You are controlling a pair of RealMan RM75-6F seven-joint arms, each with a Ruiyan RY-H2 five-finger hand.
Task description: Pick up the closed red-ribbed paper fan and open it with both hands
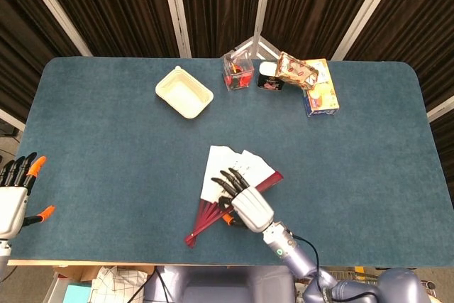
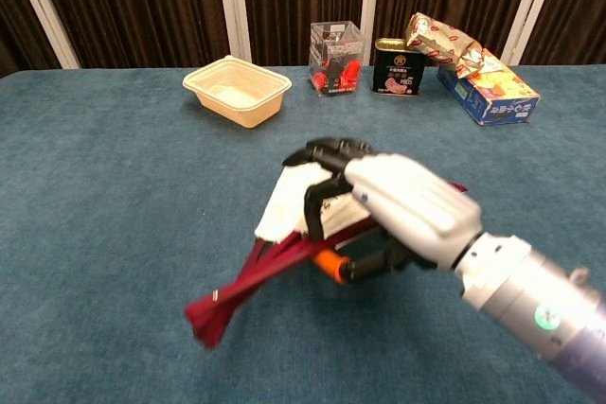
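The paper fan (image 1: 225, 162) is partly spread, its white leaf pointing toward the table's far side and its red ribs (image 1: 201, 223) bunched toward the near edge. My right hand (image 1: 245, 205) grips it where leaf and ribs meet, with dark fingers over the top and the orange-tipped thumb underneath. In the chest view the fan (image 2: 282, 211) looks lifted off the blue cloth, tilted, with the rib end (image 2: 216, 313) low and blurred; my right hand (image 2: 407, 203) covers much of the leaf. My left hand (image 1: 14, 191) hangs open past the table's left edge, away from the fan.
A cream tray (image 1: 184, 91) lies at the back left of centre. Along the far edge stand a clear box of red items (image 1: 237, 70), a dark tin (image 1: 269, 77), a snack bag (image 1: 296, 69) and a carton (image 1: 323, 94). The table's near edge (image 1: 142, 262) runs close to the fan.
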